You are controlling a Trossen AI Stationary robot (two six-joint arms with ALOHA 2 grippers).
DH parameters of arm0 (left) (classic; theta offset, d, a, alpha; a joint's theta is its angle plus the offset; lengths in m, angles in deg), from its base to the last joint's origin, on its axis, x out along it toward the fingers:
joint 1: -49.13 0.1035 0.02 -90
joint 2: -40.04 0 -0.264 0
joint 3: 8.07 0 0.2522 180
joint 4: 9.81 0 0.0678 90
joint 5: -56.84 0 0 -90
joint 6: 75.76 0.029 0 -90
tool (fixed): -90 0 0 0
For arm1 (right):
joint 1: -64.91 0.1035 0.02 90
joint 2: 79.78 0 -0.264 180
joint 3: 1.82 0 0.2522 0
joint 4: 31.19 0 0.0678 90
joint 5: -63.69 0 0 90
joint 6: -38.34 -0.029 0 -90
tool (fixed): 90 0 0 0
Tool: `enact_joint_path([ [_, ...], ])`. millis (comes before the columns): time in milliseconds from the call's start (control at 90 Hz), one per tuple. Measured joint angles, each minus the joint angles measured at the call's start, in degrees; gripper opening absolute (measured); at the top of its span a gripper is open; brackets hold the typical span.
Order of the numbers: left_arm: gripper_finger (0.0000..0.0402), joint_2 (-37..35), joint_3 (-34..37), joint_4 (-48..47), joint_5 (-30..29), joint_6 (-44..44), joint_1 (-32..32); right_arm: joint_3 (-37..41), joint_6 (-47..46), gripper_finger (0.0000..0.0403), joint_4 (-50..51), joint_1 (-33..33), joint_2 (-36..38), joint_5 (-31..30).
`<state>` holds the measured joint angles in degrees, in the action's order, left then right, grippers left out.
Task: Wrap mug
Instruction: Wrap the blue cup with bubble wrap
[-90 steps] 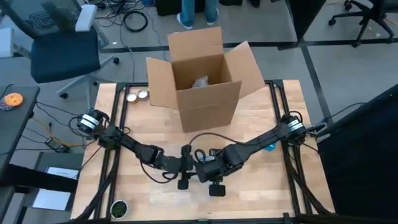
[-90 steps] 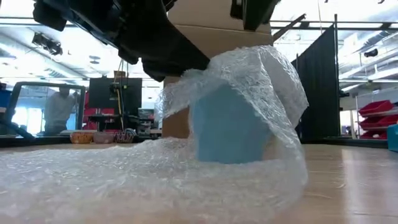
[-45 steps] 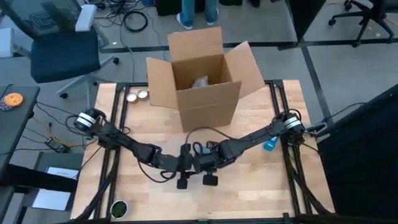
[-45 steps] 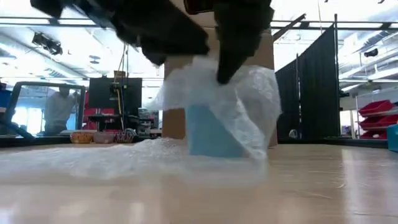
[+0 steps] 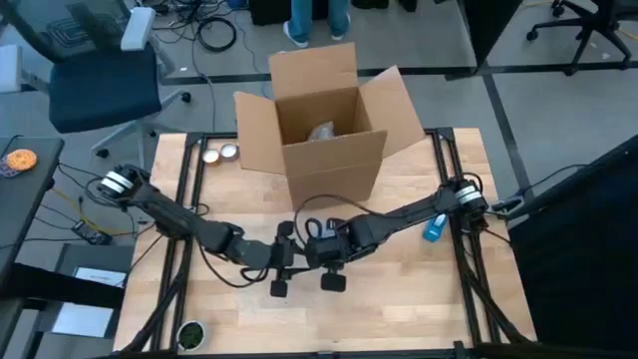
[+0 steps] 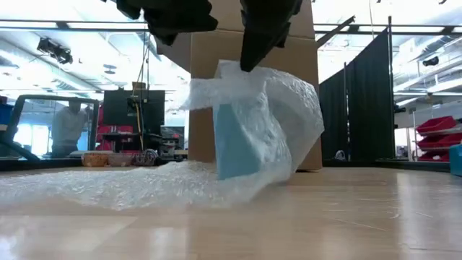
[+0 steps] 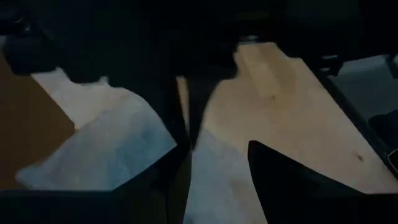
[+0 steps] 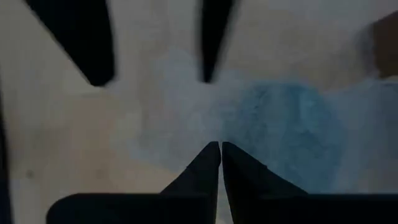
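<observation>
Upright blue mug (image 6: 242, 141) under bubble wrap (image 6: 289, 108)

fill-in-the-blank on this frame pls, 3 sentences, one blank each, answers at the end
The mug under the bubble wrap is coloured ____.
The right gripper has its fingers pinched ____ on the wrap.
Behind the mug on the table, the cardboard box stands with its flaps ____.

Missing words: blue; shut; open

Even, soft daylight fills the high view. The low view glares white at upper left, arms silhouetted. The left wrist view is dim; the right wrist view is blurred.
</observation>
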<state>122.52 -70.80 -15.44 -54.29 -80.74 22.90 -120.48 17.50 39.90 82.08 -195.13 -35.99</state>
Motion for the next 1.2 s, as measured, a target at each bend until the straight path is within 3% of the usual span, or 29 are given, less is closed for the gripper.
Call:
enact_joint_path([
  [344, 0.0143, -0.3, 0.0, -0.4, -0.2, -0.2, -0.5, 4.0, 1.5, 0.0000, -1.6, -4.0, 0.0, -0.8],
  [589, 0.0143, -0.3, 0.0, -0.5, -0.3, -0.2, -0.5, 10.7, 1.6, 0.0000, -9.6, -4.6, 0.0, 5.2],
  [778, 0.0143, -0.2, 1.0, -0.3, -3.4, -1.7, -0.4, 13.5, 3.9, 0.0000, -13.7, -4.6, 0.1, 14.0],
  [1200, 0.0143, 7.2, 2.4, 3.3, -5.8, -4.3, 3.8, 13.1, 5.7, 0.0000, -14.2, -3.8, 0.1, 19.0],
])
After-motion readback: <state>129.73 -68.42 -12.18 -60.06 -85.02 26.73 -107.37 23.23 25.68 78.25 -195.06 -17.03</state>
